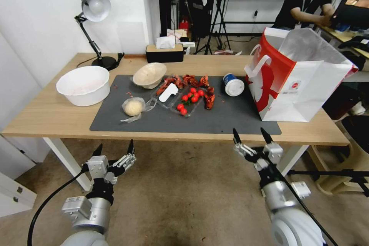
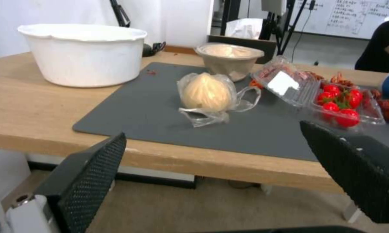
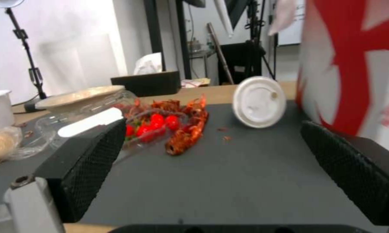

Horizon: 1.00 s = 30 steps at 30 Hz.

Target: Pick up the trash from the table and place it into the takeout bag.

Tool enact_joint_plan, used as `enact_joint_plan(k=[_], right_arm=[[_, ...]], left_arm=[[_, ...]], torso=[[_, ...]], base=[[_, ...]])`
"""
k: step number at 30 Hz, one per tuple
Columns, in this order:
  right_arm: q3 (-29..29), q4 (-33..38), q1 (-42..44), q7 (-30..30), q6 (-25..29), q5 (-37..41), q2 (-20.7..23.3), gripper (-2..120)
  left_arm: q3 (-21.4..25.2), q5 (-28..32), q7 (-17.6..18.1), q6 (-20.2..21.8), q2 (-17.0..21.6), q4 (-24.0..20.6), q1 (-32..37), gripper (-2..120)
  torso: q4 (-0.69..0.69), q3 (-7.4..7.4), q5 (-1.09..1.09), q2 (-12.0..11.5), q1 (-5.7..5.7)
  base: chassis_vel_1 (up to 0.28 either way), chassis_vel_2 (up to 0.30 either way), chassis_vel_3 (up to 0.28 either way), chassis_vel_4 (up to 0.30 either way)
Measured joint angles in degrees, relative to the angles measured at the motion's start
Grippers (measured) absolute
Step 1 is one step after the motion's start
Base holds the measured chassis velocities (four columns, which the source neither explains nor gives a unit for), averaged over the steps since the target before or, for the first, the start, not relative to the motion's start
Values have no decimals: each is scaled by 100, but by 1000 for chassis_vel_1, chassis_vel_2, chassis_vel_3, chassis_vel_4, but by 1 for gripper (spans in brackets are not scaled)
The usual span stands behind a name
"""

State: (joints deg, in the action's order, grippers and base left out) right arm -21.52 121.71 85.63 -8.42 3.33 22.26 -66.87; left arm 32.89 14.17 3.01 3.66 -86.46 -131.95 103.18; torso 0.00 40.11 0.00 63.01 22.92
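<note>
Both jaws stand apart and hold nothing: the left gripper hangs before the table edge, the clear bag with pale lump nearest it, straight ahead on the mat; then come the beige bowl and the clear clamshell box of tomatoes. The right gripper has the blue-white cup ahead on its side, lid toward it, beside the takeout bag. Red scraps around the box may be shells; I cannot tell.
</note>
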Motion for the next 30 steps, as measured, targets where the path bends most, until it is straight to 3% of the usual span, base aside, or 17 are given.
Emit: enact_joint_plan(k=[10, 15, 30], right_arm=[[608, -50, -1147, -310, -1176, 377, 332, 100], [780, -150, -1481, -418, -1403, 439, 375, 100], [1352, -595, -3040, -1580, -2715, 1036, 463, 100]], left_arm=[[78, 1, 0, 4, -39, -29, 57, 100], [86, -11, -1, 7, -55, -37, 49, 100], [129, -40, -6, 15, -119, -55, 68, 100]], torso=[[0, 0, 0, 0, 0], [0, 0, -1, 0, 0], [0, 0, -1, 1, 0]], base=[[0, 0, 0, 0], [0, 0, 0, 0], [0, 0, 0, 0]])
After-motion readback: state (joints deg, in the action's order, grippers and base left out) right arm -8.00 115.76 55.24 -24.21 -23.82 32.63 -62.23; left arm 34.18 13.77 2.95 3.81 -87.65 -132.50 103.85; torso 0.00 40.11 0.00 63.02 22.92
